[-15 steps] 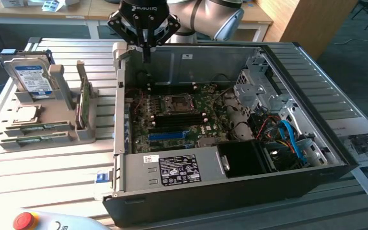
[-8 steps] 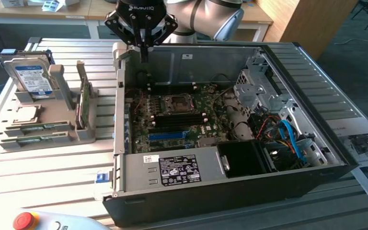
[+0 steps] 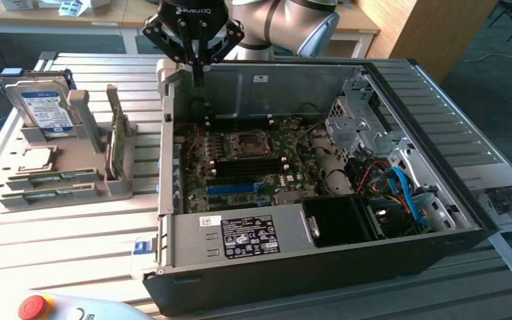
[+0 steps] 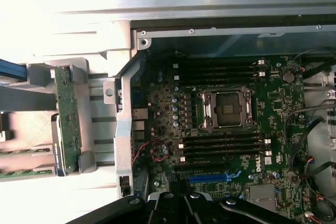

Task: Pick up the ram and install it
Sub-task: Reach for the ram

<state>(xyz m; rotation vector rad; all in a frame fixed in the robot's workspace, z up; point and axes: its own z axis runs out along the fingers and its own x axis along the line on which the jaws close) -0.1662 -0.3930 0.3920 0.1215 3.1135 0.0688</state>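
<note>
Nothing held: gripper (image 3: 199, 79) closed above the computer case (image 3: 345, 263); ram (image 3: 51, 177) lies apart in its rack (image 3: 118, 188); approach with jaws parted, squared.

Robotics lab or test workshop. Evidence: an industrial robot arm (image 3: 301, 20) stands over a slatted metal counter (image 3: 78, 233) carrying an opened computer case (image 3: 327, 273) and a grey parts fixture (image 3: 114, 183). A red emergency-stop button (image 3: 32, 306) sits at the near edge. Wooden desks (image 3: 87, 23) stand behind.
</note>
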